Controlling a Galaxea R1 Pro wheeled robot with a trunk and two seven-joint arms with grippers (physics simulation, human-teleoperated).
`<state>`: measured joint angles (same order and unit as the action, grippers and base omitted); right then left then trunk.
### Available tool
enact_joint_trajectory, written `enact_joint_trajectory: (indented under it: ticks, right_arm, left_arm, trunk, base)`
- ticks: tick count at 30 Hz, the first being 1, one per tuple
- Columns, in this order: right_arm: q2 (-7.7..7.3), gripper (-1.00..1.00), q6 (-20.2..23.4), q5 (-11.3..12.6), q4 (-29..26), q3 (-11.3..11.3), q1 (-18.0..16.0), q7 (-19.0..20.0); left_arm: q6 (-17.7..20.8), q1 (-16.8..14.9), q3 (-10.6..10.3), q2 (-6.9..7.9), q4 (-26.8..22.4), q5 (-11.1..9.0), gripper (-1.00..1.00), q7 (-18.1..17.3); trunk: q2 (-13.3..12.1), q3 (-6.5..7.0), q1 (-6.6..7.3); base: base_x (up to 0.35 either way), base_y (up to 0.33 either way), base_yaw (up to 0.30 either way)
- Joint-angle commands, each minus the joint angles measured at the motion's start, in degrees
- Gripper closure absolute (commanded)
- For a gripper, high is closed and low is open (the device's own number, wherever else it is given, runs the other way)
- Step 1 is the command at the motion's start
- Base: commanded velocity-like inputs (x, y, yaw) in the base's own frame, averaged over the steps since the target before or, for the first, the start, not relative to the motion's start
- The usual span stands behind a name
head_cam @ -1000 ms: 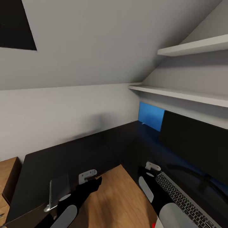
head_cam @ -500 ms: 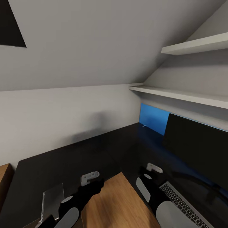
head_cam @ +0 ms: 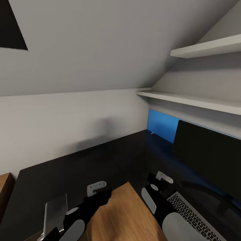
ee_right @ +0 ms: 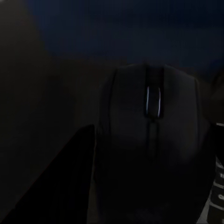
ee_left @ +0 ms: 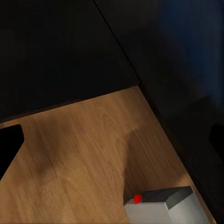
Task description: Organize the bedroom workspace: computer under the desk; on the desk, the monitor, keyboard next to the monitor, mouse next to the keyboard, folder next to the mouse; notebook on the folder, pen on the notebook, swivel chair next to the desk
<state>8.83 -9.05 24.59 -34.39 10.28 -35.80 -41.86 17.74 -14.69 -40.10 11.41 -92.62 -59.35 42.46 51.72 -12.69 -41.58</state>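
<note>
The black desk (head_cam: 83, 164) wraps around in an L. On its right wing stands the black monitor (head_cam: 207, 154), with the grey-framed keyboard (head_cam: 194, 214) in front of it. A thin dark-grey notebook (head_cam: 56, 209) lies on the left wing near the front edge. My right gripper (head_cam: 157, 182) hangs low at the keyboard's left end. Its wrist view looks straight down on the dark mouse (ee_right: 149, 140) at close range, and whether the fingers touch it cannot be made out. My left gripper (head_cam: 100, 192) hovers over the desk's inner corner, open and empty. The pale computer (ee_left: 163, 207) stands on the floor below.
Two white shelves (head_cam: 201, 100) run above the monitor under the sloped ceiling. A blue wall panel (head_cam: 162, 125) sits behind the desk. Light wood floor (head_cam: 124, 214) lies in the desk's inner corner, and a light-wood chest (head_cam: 5, 182) adjoins the desk at the left.
The whole picture shifted a second ago as the camera moved in toward the desk. Since then the right gripper has edged slightly left; the left arm barely moved.
</note>
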Motion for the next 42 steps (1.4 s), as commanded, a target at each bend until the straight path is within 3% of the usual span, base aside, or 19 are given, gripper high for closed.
enact_joint_trajectory:
  ticks: [1, 8, 22, 28, 42]
  right_arm:
    - [-0.04, 1.00, -0.62, 0.65, -0.05, 0.40, -0.06, -0.14]
    - [-0.04, 1.00, -0.75, 0.33, -0.16, 0.98, -0.06, -0.20]
    - [-0.04, 1.00, -1.42, 0.04, 0.15, 1.27, -0.06, -0.33]
    - [-0.04, 1.00, -1.18, -2.51, 0.27, 1.24, -0.06, -0.33]
    - [-0.28, 1.00, -1.06, -2.70, 1.29, 0.99, -0.06, -0.33]
  left_arm:
    - [0.13, -0.08, -0.08, -0.10, -0.09, -0.25, -1.00, 0.41]
    - [0.12, -0.08, -0.07, -0.37, -0.08, -0.24, -1.00, 0.51]
    - [0.12, -0.08, -0.05, -0.69, -0.11, -0.21, -1.00, 0.60]
    - [0.11, -0.08, 0.00, -0.69, -0.10, -0.20, -1.00, 0.61]
    - [0.11, -0.08, -0.07, -0.69, -0.09, -0.24, -1.00, 0.58]
  trunk:
    - [0.06, -0.08, -0.01]
    - [0.06, -0.08, -0.01]
    - [5.68, -2.60, -3.09]
    - [8.09, -3.67, -4.40]
    - [13.70, -6.19, -7.48]
  base:
    - [0.000, 0.000, 0.000]
    - [0.000, 0.000, 0.000]
    - [0.000, 0.000, 0.000]
    - [0.000, 0.000, 0.000]
    - [0.000, 0.000, 0.000]
